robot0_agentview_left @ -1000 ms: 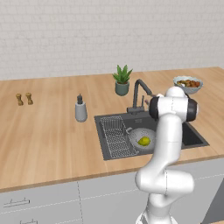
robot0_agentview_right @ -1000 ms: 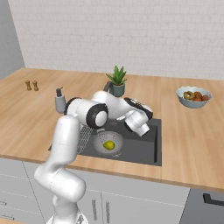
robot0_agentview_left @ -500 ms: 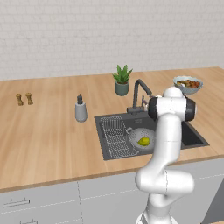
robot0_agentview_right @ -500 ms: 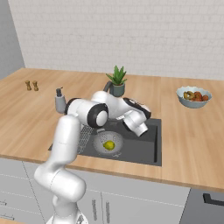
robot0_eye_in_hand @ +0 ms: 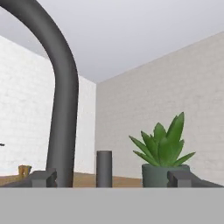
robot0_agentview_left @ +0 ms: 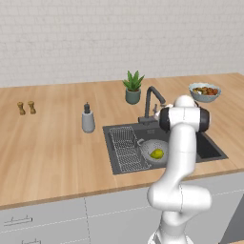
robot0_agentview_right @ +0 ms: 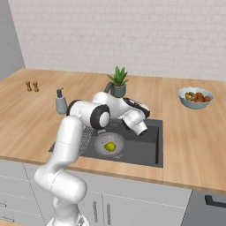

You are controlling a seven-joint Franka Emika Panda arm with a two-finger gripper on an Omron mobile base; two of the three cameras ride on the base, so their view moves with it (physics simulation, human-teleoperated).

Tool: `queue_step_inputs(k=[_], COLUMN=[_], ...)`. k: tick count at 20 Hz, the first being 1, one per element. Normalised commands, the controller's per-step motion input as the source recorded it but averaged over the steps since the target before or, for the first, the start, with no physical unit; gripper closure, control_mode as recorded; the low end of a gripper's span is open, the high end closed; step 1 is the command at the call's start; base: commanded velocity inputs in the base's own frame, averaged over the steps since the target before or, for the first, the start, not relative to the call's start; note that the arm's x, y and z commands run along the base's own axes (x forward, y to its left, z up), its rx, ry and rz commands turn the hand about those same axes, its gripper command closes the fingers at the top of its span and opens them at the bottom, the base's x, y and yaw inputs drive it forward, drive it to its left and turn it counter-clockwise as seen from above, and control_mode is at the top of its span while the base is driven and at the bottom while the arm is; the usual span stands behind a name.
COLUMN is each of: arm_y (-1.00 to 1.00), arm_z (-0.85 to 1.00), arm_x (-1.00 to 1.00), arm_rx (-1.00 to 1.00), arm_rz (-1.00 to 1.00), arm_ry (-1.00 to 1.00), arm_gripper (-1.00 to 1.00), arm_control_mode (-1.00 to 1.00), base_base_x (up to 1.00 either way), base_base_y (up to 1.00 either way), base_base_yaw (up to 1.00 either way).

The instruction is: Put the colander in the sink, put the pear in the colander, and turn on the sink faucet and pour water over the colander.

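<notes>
The silver-grey colander [robot0_agentview_left: 153, 150] [robot0_agentview_right: 108, 145] sits in the dark sink [robot0_agentview_left: 209, 148] [robot0_agentview_right: 145, 143], right of the wire rack. The yellow-green pear [robot0_agentview_left: 157, 153] [robot0_agentview_right: 110, 146] lies inside it. The tall dark sink faucet [robot0_agentview_left: 150, 101] [robot0_eye_in_hand: 63, 96] stands at the basin's back edge. My gripper [robot0_eye_in_hand: 111, 178] is open, low and close in front of the faucet. Its left fingertip [robot0_eye_in_hand: 43, 177] is at the foot of the spout. A short dark upright post, likely the lever [robot0_eye_in_hand: 104, 168], stands between the jaws a little beyond them. No water shows at the spout.
A potted plant [robot0_agentview_left: 133, 88] [robot0_agentview_right: 117, 81] [robot0_eye_in_hand: 166, 151] stands just behind the faucet. A fruit bowl [robot0_agentview_left: 204, 91] [robot0_agentview_right: 195, 97] sits to the right and a grey soap dispenser [robot0_agentview_left: 87, 119] [robot0_agentview_right: 60, 102] to the left. Two small shakers [robot0_agentview_left: 26, 107] stand far left.
The arm's elbow has eased slightly left toward the faucet. The jaws stay open, and the colander and pear have not moved.
</notes>
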Motion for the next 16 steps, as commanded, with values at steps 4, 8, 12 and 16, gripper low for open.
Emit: queue_step_inputs(k=[4, 8, 12, 16], arm_y=[0.00, 0.00, 0.00, 0.00], arm_z=[-0.20, -0.21, -0.14, -0.03], arm_x=[0.38, 0.36, 0.27, 0.10], arm_rx=[0.00, 0.00, 0.00, 0.00], arm_rz=[-0.03, -0.03, -0.03, -0.04], arm_ry=[0.07, 0.07, 0.05, 0.01], arm_gripper=[-1.00, -1.00, -1.00, -1.00], arm_control_mode=[-1.00, -1.00, -1.00, -1.00], base_base_x=[0.00, 0.00, 0.00, 0.00], base_base_y=[0.00, 0.00, 0.00, 0.00], base_base_yaw=[0.00, 0.00, 0.00, 0.00])
